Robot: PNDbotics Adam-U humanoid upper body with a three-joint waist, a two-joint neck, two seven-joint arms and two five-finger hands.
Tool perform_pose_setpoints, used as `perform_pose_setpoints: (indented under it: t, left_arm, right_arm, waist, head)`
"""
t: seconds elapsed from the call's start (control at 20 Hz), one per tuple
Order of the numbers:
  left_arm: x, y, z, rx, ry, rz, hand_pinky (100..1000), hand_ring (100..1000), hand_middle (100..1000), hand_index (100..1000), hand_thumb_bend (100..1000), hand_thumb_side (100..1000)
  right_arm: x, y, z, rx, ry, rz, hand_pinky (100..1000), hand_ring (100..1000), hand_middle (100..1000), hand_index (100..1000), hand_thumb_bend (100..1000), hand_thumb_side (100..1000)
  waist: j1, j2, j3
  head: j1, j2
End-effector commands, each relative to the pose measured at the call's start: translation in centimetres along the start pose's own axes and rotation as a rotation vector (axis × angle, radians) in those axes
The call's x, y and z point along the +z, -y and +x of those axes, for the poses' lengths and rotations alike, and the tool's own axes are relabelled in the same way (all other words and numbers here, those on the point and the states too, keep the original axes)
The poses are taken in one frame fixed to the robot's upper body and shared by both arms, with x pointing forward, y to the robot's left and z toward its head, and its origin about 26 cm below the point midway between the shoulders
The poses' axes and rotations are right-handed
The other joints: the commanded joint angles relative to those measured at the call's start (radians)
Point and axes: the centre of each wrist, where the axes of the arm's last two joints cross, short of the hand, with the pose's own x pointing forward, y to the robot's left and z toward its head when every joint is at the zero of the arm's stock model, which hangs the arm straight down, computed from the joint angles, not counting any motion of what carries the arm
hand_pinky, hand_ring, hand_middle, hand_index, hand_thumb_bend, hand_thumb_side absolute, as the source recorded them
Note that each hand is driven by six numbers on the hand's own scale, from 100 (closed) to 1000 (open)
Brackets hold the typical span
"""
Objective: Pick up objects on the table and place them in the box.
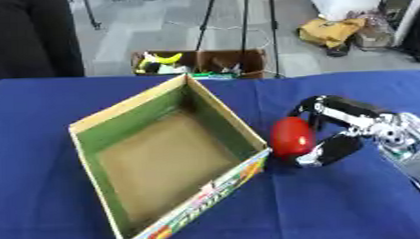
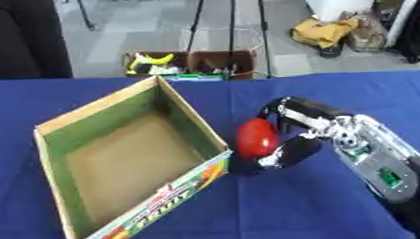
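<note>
Red object (image 1: 291, 136) beside box (image 1: 222, 113) edge

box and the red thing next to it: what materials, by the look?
Box: looks like cardboard, with matte brown floor and raw tan edges, green inner walls and colourful printing on its outer front face. Red object: smooth and slightly glossy, ball-shaped, probably plastic, though the look leaves it open. The right hand curls around it.

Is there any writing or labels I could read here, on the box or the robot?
Box: colourful print with lettering along its near outer wall, readable as 'FRUIT'.
Right hand, curled round a red object: no writing visible.
Robot's forearm: a small green patch, nothing legible.
So no other readable text anywhere.
</note>
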Motion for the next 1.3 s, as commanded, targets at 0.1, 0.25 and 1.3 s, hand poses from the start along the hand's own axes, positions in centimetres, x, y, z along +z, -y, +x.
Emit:
perform_pose_setpoints:
  t: [0.1,0.25,1.3]
  left_arm:
    - [-0.3,-0.4,0.5,-0.02,0.023,-0.006,298,597,630,683,100,904]
    - [-0.4,-0.4,0.5,-0.021,0.022,-0.008,299,596,630,683,100,904]
    - [0.0,-0.8,0.4,-0.031,-0.002,-0.004,301,596,630,683,100,901]
  right_arm:
    - [0.4,1.2,0.0,-0.016,-0.003,-0.034,494,505,694,743,271,405]
    - [0.5,1.2,0.1,-0.028,-0.01,-0.047,450,461,650,710,100,362]
    - [4.0,5.0,4.2,-0.03,0.063,-0.297,360,380,526,576,100,427]
  waist:
    - [0.001,-0.022,-0.002]
    - [0.001,-0.024,-0.004]
    - [-0.01,-0.074,-0.018]
  head:
    - [0.002,-0.012]
    - [0.001,-0.012]
    - [0.007,0.011]
